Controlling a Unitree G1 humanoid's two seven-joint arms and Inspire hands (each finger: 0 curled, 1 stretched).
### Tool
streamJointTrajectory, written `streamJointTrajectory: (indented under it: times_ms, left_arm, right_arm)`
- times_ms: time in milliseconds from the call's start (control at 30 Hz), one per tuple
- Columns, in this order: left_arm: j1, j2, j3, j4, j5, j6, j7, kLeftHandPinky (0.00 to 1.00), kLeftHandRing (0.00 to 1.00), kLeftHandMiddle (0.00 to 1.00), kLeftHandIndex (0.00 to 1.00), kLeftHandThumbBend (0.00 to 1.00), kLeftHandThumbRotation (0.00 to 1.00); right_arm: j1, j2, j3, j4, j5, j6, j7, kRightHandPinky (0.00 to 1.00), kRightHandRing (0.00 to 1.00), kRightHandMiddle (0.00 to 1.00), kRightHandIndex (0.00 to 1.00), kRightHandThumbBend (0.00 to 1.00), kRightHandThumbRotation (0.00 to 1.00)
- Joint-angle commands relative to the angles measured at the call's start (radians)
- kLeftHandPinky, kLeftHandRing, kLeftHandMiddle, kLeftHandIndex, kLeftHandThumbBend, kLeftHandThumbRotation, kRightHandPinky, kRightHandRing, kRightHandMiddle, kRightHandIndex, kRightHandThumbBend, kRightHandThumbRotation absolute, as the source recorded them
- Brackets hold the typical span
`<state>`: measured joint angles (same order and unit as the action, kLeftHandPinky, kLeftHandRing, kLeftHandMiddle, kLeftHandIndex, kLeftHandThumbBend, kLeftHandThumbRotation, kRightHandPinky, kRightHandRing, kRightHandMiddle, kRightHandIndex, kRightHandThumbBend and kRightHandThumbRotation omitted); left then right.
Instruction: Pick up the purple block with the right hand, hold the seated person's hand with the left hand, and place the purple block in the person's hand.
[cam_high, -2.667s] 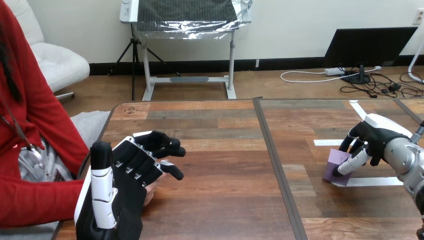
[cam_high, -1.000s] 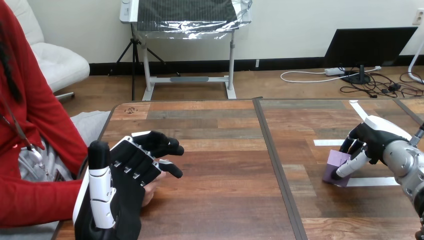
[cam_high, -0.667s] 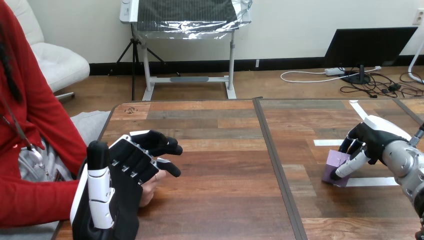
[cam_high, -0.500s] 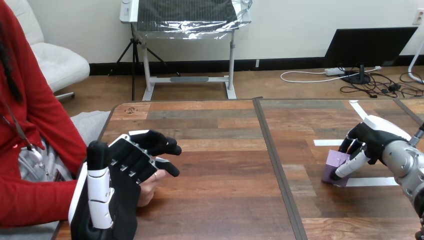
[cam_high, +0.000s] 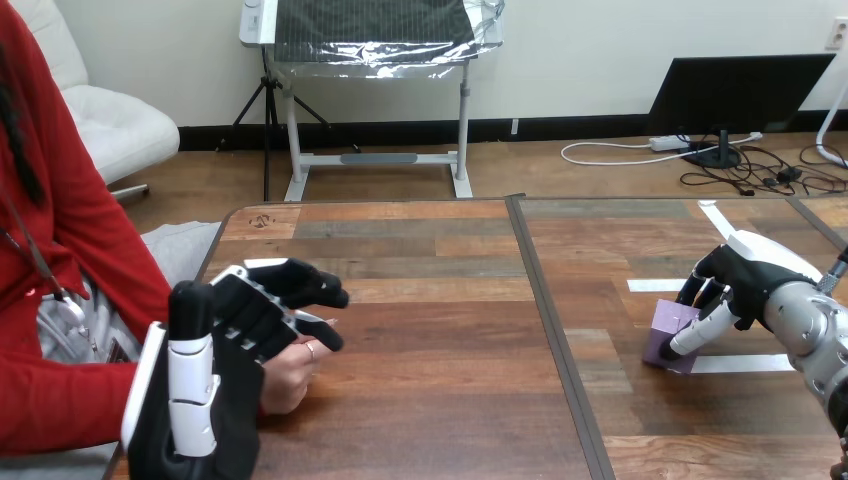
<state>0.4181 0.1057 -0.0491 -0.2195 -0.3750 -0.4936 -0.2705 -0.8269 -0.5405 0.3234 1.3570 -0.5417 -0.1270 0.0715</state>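
A purple block (cam_high: 668, 336) rests on the right side of the wooden table (cam_high: 450, 400), on a strip of white tape. My right hand (cam_high: 745, 280) is shut on it, thumb across its near face and fingers curled behind its top. At the lower left, my left hand (cam_high: 235, 340) hovers over the person's hand (cam_high: 290, 372) near the table's left edge. Its fingers curl in the air above that hand, and its thumb stands up on the near side. The person's fingers show just below my fingertips, and the rest of their hand is hidden behind my palm.
White tape strips (cam_high: 750, 363) mark the right part of the table, with another strip (cam_high: 653, 285) behind the block. A dark seam (cam_high: 545, 300) runs front to back through the middle of the table. The person's red sleeve (cam_high: 60, 400) lies along the left edge.
My left hand has slid left and a little toward me, with its fingers curling lower, and more of the person's hand shows beneath it. My right hand and the block have barely moved.
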Motion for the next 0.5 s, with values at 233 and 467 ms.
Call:
streamJointTrajectory:
  times_ms: [233,467]
  left_arm:
    - [-0.069,-0.028,0.074,-0.013,0.111,-0.061,0.070,0.44,0.62,0.59,0.53,0.60,0.99]
    - [-0.075,-0.027,0.119,-0.030,0.223,-0.085,0.145,0.47,0.61,0.59,0.54,0.59,0.97]
  right_arm:
    - [-0.022,0.015,-0.029,-0.018,0.030,-0.058,-0.045,0.46,0.51,0.53,0.52,0.79,0.00]
    - [-0.023,0.011,-0.045,-0.022,0.050,-0.074,-0.063,0.44,0.48,0.52,0.52,0.79,0.00]
